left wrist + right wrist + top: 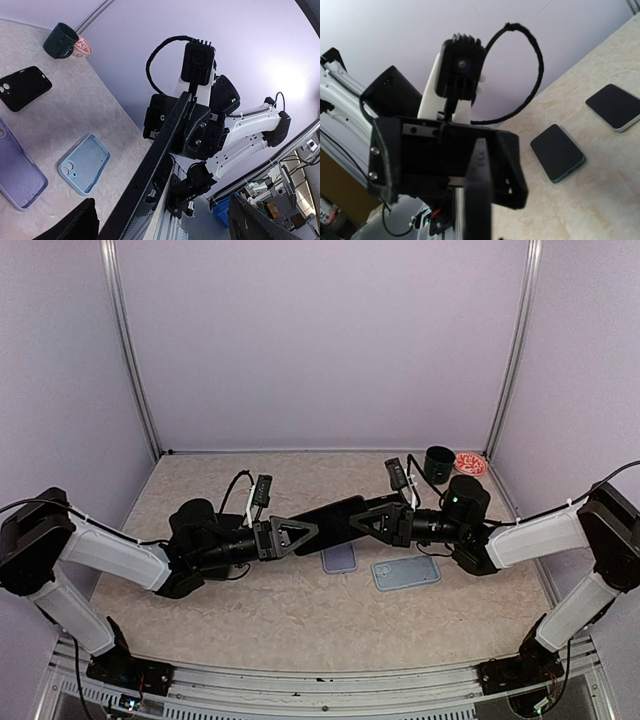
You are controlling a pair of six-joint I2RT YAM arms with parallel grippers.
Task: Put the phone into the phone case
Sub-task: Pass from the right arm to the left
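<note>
Purple case (pixel 341 560) half under phone (pixel 335 519) (overhead)

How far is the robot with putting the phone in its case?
Done: the black phone is up in the air. In hand: the right gripper pinches one end, and the left gripper stands open around the other. Left: no case holds it yet; the purple case and blue case lie empty on the table.
</note>
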